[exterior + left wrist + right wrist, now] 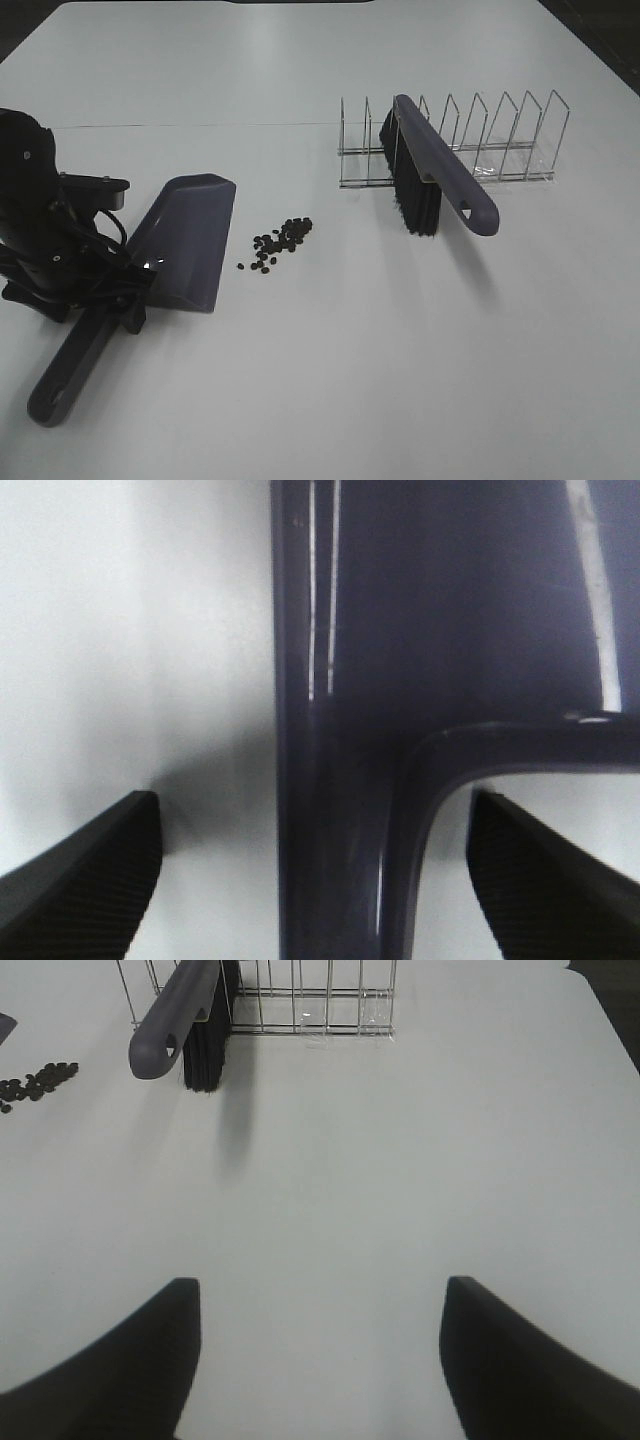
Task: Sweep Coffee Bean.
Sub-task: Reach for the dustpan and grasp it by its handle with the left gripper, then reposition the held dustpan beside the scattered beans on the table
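The coffee beans [276, 239] lie as a small loose scatter on the white table [400, 350], near the middle of the exterior view. They are just beside the open mouth of the dustpan [185, 235] and do not touch it. The dustpan is dark grey-purple and lies flat at the left side, with its handle pointing toward the near left corner. The left gripper [128, 292] is low over the place where the handle meets the pan. In the left wrist view its two fingers [90, 885] stand on both sides of the handle, and white table shows between each finger and the plastic, so this claw is released and grasps nothing. The brush [432, 168] has black bristles and a handle of the same colour as the dustpan. It stands tilted in one slot of the wire rack [500, 140] at the far right, with the bristles down and the handle end pointing toward the near side. The right gripper [320, 1360] shows only in its own wrist view. Its jaws are spread wide over bare table, well apart from the brush and from the beans.
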Robot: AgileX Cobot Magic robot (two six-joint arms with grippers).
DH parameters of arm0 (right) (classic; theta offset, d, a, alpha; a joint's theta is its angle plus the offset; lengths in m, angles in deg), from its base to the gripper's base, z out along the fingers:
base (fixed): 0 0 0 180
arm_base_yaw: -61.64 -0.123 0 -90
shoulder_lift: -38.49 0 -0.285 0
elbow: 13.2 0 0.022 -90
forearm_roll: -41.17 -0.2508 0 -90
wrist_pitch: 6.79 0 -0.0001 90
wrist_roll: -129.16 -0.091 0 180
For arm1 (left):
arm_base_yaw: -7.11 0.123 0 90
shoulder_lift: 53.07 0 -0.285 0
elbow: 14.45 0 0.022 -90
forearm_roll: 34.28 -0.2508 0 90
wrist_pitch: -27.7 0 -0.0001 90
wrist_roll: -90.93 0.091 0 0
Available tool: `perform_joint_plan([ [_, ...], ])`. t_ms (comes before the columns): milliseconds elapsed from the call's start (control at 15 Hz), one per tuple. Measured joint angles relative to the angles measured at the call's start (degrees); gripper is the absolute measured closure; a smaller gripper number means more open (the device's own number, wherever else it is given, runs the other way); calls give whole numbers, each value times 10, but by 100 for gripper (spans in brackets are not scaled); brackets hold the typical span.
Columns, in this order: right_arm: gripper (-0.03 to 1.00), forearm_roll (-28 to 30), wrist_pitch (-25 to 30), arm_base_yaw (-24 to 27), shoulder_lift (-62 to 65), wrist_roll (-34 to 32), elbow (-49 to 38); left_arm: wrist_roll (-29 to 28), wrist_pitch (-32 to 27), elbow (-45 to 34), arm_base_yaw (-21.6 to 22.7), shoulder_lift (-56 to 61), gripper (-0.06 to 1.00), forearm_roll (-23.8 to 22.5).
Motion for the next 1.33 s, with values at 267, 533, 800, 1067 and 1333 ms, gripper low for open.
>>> perform_joint_plan([
  [267, 34, 0, 0, 0, 0, 0, 0, 0, 6, 1, 0, -1, 17, 0],
  [533, 34, 0, 0, 0, 0, 0, 0, -1, 8, 5, -1, -4, 26, 1],
  [800, 34, 0, 0, 0, 0, 0, 0, -1, 7, 5, -1, -4, 44, 1],
  [1067, 34, 0, 0, 0, 0, 0, 0, 2, 6, 5, -1, -4, 62, -1],
  [1333, 34, 0, 0, 0, 0, 0, 0, 2, 6, 5, -1, -4, 62, -1],
])
